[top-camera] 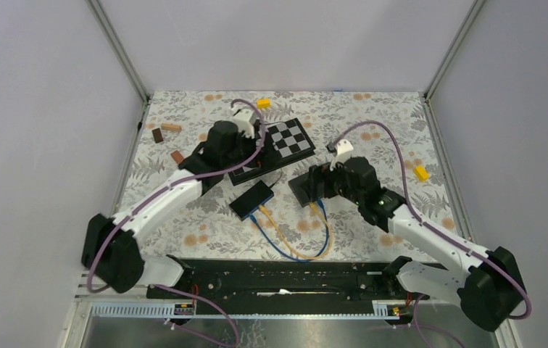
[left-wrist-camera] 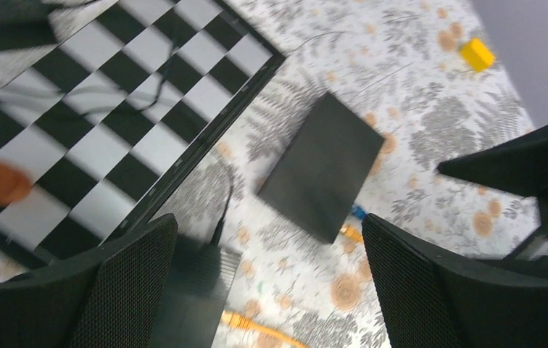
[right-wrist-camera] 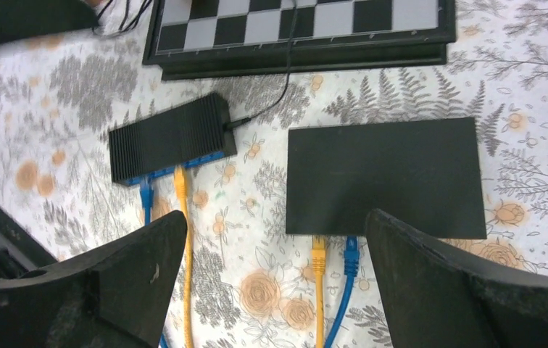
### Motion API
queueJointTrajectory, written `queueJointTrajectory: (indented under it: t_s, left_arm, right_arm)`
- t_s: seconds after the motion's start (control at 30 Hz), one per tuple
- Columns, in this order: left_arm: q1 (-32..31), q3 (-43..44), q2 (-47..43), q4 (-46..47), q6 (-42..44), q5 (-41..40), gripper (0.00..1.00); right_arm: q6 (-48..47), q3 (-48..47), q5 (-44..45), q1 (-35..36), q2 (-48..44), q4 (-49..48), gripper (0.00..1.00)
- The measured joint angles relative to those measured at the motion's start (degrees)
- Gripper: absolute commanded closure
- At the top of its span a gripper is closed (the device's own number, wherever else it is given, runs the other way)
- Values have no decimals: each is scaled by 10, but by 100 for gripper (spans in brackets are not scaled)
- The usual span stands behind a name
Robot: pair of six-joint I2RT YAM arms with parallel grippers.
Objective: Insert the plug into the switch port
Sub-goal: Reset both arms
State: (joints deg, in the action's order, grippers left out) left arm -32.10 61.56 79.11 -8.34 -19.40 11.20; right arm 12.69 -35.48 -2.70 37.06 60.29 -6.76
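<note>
Little seems left to do. The left hand (left-wrist-camera: 267,243) hangs above the counter (left-wrist-camera: 416,87) with fingers spread wide, gripping nothing. In the right wrist view the ribbed switch (right-wrist-camera: 169,138) has a blue lead (right-wrist-camera: 146,196) and a yellow lead (right-wrist-camera: 181,188) entering its six o'clock edge. The flat switch (right-wrist-camera: 387,177) carries a yellow plug (right-wrist-camera: 318,254) and a blue plug (right-wrist-camera: 350,250), likewise at six (both apparently home). The right hand (right-wrist-camera: 275,217) gapes empty over them, so only withdrawal looks outstanding.
</note>
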Motion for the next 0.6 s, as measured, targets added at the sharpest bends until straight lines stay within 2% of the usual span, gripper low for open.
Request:
queueJointTrajectory:
  t_s: [0.1, 0.23, 0.3, 0.43, 0.6]
  left_arm:
    - [5, -47, -52, -19, -11, -52, 1]
    - [20, -80, -94, -55, -22, -121, 1]
    - [27, -86, -102, -68, -27, -145, 1]
    - [33, -104, -122, -93, -32, -176, 1]
    - [35, -126, -171, -122, -40, -209, 1]
  right_arm:
    - [31, -94, 28, -1, 48, 100, 0]
    - [67, -252, 63, -1, 167, 249, 0]
    - [82, -299, 79, -1, 219, 301, 0]
    - [102, -309, 98, -1, 258, 370, 0]
    - [100, -323, 117, -1, 262, 414, 0]
